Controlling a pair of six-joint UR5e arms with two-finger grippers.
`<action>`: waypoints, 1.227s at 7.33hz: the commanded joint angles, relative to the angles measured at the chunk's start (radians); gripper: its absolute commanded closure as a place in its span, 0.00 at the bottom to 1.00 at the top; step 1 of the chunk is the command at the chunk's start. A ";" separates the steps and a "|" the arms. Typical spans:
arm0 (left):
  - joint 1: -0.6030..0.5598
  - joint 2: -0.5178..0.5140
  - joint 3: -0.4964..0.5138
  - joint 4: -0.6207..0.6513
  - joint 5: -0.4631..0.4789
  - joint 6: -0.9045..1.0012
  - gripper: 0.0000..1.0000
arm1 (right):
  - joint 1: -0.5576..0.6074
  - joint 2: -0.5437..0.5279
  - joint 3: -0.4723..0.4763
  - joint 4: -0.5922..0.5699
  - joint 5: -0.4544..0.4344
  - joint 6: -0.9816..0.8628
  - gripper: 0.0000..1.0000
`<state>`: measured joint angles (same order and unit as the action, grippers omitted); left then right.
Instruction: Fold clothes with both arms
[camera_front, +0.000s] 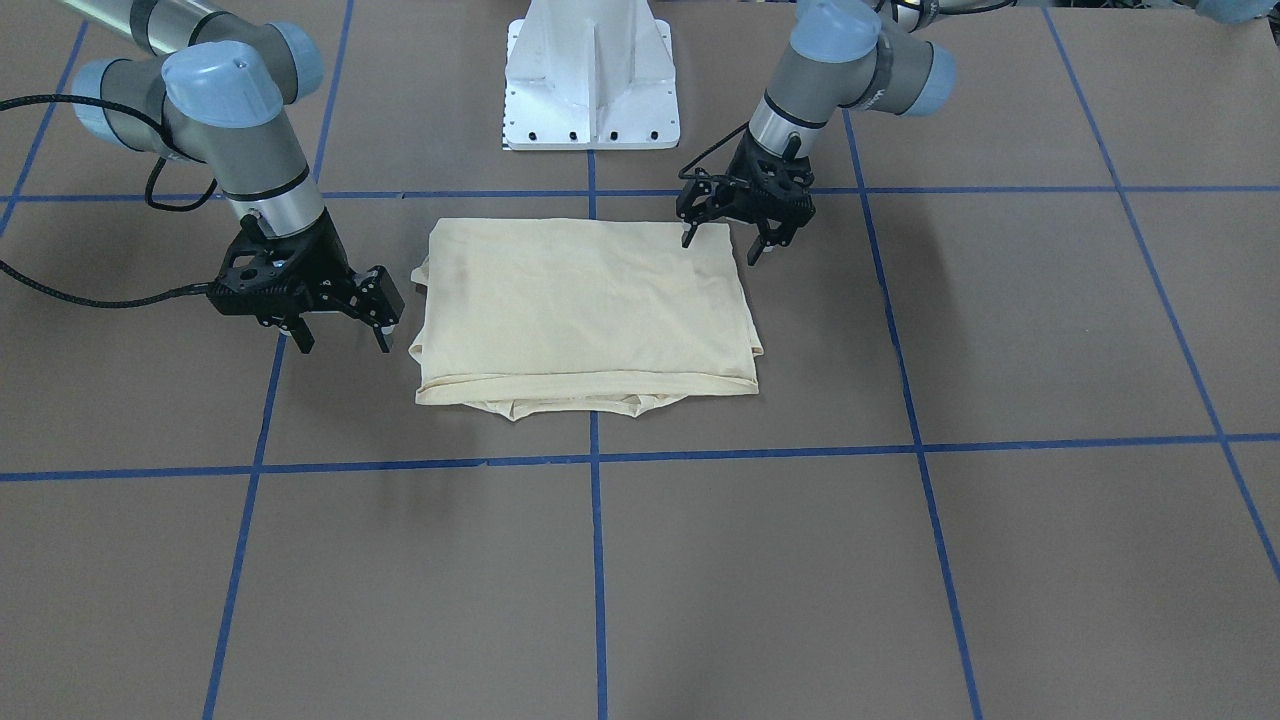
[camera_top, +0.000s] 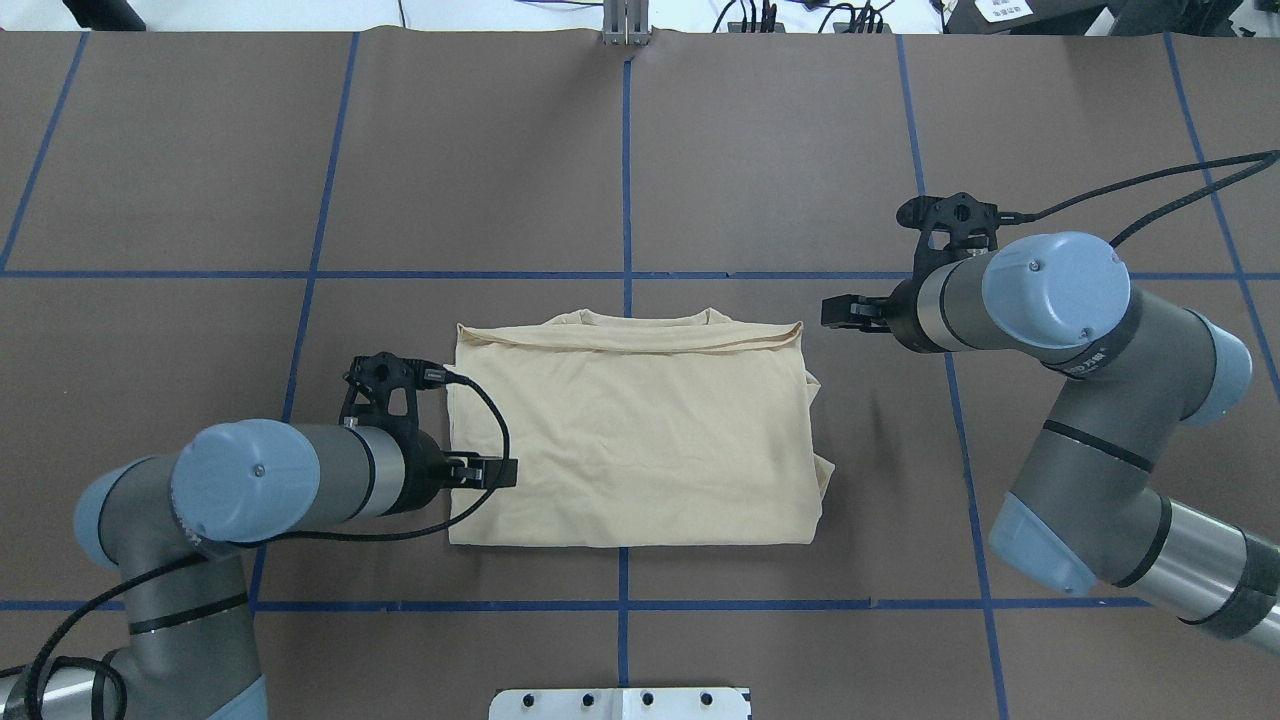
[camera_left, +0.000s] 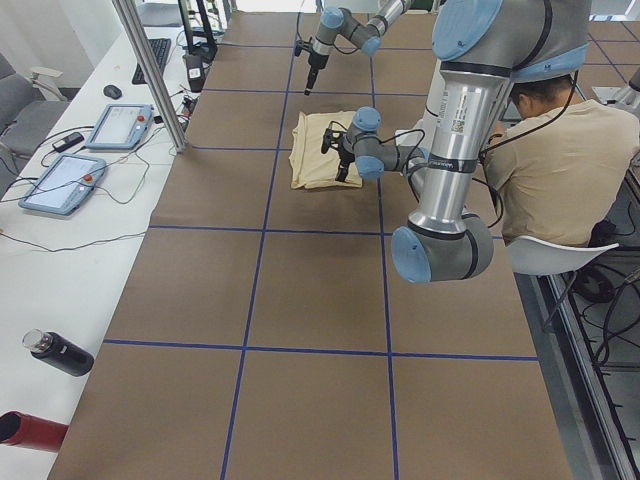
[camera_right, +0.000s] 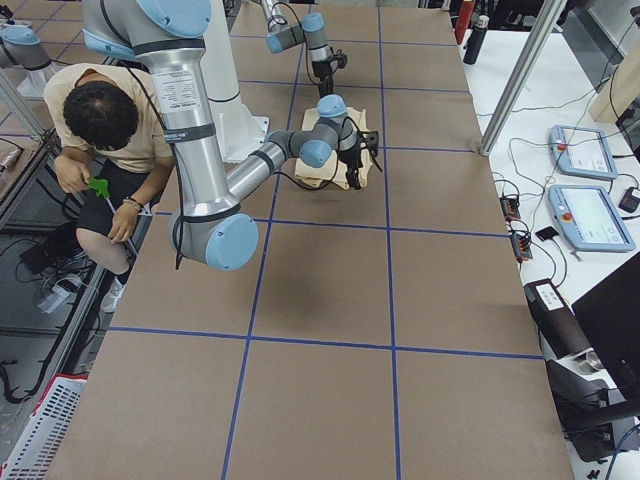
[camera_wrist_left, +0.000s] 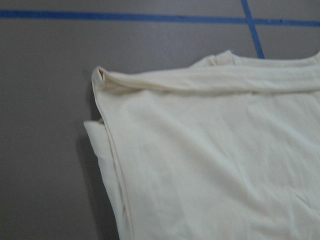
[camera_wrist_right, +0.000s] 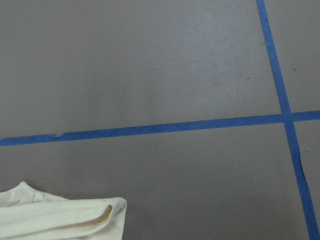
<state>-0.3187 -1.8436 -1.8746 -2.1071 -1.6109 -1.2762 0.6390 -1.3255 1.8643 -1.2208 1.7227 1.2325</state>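
overhead and front views face each other, sharing the shirt (camera_top: 630, 430).

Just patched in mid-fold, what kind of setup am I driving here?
Probably a robotics lab workcell: a table taped into a blue grid, teach pendants on the side bench, and a person seated alongside.

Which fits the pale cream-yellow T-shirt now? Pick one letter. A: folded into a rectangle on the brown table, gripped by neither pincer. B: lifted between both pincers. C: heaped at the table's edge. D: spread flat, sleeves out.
A: the pale cream-yellow T-shirt lies as a flat folded rectangle on the brown table, and the black left pincer and black right pincer both stand open at its ends.
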 joint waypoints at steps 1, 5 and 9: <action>0.059 0.009 0.009 -0.007 0.035 -0.035 0.08 | 0.004 -0.008 -0.001 0.010 0.006 -0.002 0.00; 0.066 0.009 0.026 -0.007 0.036 -0.038 0.26 | 0.004 -0.004 0.001 0.010 -0.006 -0.001 0.00; 0.064 0.021 0.023 -0.004 0.036 -0.048 1.00 | 0.002 -0.003 0.001 0.010 -0.008 -0.001 0.00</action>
<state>-0.2544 -1.8308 -1.8495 -2.1129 -1.5746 -1.3221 0.6419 -1.3285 1.8653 -1.2103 1.7152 1.2318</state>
